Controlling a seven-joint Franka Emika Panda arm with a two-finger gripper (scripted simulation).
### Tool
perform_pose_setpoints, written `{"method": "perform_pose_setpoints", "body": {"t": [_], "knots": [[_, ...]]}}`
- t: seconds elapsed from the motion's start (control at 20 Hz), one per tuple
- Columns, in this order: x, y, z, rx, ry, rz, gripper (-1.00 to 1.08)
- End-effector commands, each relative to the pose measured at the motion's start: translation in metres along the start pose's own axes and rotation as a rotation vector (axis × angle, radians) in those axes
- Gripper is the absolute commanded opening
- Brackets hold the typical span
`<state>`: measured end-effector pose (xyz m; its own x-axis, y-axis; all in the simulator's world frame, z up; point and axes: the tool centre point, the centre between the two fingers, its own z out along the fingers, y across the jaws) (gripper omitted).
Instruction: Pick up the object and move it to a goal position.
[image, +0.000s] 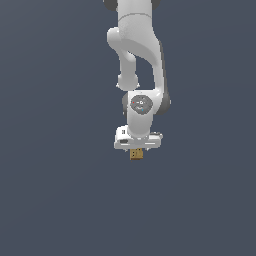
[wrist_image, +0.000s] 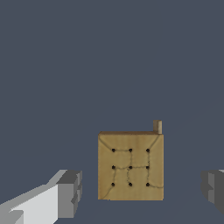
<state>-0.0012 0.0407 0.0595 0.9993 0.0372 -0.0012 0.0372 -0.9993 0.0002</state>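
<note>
While jaws gape, cube squarely between

The white arm comes down from the top of the exterior view, bends at a rounded elbow and runs into a stout wrist with a dark round cap facing the camera. Below it the pincer points straight down, its flat white body set crosswise. In the wrist view its two grey fingertips stand wide apart, one on each side, with bare gaps between them and what sits in the middle.
</note>
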Motion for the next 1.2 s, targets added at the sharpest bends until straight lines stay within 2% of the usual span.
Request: {"method": "perform_pose_setpoints", "body": {"t": [0.0,0.4,0.65,0.7,1.15], "knots": [[0.0,0.0,0.006,0.0,-0.001,0.0,1.0],[-0.001,0.0,0.042,0.0,0.001,0.0,1.0],[0.0,-0.001,0.049,0.0,0.001,0.0,1.0],[0.0,-0.001,0.049,0.0,0.001,0.0,-1.0],[0.0,-0.001,0.049,0.0,0.001,0.0,-1.0]]}}
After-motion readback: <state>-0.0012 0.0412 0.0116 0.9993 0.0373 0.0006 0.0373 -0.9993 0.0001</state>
